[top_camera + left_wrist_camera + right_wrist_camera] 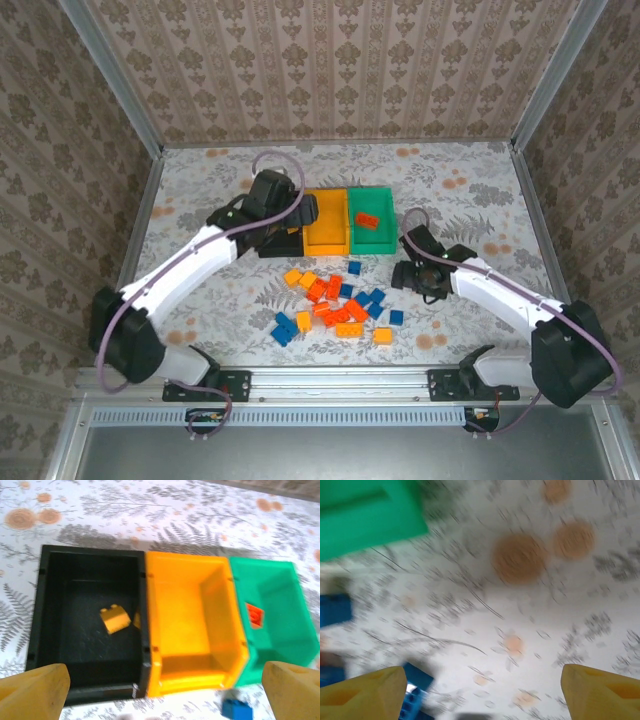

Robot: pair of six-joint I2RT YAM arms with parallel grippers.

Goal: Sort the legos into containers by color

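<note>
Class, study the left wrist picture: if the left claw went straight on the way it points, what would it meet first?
Most likely the near rims where the black bin and the yellow-orange bin adjoin, since the left claw points about between them. Depth is unclear.

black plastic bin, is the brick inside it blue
No, the small studded plastic brick lying on the floor of the black plastic bin is yellow-orange.

Enclosed far, left and right by beige damask-patterned walls (340,60), joined at the corners by slanting aluminium posts (111,75). Floored with a pale tablecloth (470,190) printed in grey ferns and orange blossoms. Edged near by a metal rail (340,378). Lit softly, evenly.
</note>
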